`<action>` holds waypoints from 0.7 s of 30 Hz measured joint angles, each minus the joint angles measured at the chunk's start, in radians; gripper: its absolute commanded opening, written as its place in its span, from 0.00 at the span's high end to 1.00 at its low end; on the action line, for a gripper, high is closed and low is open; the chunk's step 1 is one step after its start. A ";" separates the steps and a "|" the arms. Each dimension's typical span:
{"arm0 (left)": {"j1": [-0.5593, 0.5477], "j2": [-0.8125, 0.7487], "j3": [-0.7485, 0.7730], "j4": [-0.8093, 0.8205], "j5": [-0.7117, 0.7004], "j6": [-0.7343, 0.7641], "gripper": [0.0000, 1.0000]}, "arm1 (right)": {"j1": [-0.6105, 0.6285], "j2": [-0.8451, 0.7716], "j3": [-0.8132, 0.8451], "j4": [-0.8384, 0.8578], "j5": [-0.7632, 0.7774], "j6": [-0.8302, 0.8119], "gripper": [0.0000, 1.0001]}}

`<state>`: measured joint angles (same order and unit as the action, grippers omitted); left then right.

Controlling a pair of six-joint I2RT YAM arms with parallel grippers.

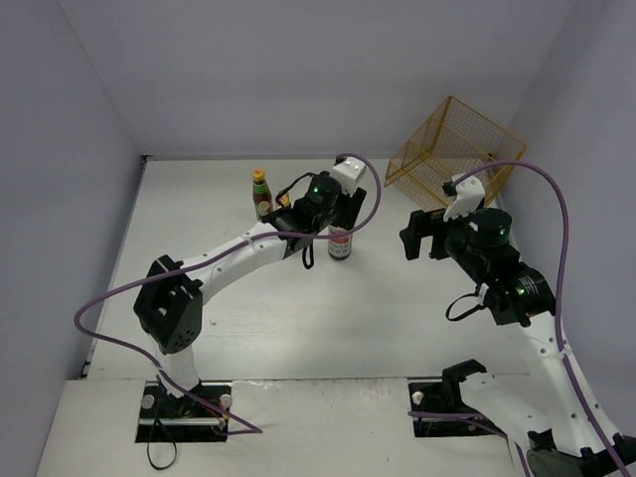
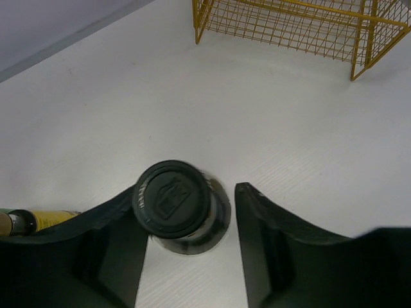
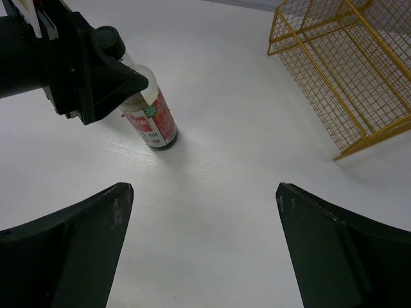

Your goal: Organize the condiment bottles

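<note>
A clear bottle with a black cap (image 1: 340, 243) and a white-red label stands upright at mid-table. My left gripper (image 1: 333, 225) is over it from above. In the left wrist view the black cap (image 2: 172, 199) sits between the fingers of the left gripper (image 2: 189, 190): the left finger touches it, while a gap of bare table separates it from the right finger (image 2: 270, 231). The right wrist view shows the same bottle (image 3: 153, 120) under the left gripper. A dark red yellow-capped bottle (image 1: 261, 192) stands just left of it. My right gripper (image 1: 412, 237) hovers open and holds nothing.
A yellow wire basket (image 1: 452, 149) lies tilted at the back right, also seen in the left wrist view (image 2: 302, 25) and the right wrist view (image 3: 347, 70). White walls close the table on the left, back and right.
</note>
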<state>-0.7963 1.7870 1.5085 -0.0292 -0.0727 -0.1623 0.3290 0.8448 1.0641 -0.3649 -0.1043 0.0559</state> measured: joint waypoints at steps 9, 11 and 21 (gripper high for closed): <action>0.000 -0.011 0.000 0.013 -0.014 -0.003 0.29 | 0.000 0.001 -0.001 0.001 0.000 0.000 0.00; 0.000 -0.017 0.000 0.008 -0.016 -0.003 0.29 | 0.000 0.005 0.000 0.002 -0.001 0.000 0.00; 0.012 -0.333 -0.131 -0.163 -0.129 -0.039 0.29 | 0.002 0.157 0.004 0.099 -0.068 0.007 0.05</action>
<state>-0.7845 1.4536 1.3773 -0.1921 -0.2020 -0.2012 0.3305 1.0019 1.0683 -0.2661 -0.1726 0.0631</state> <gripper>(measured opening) 0.713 0.971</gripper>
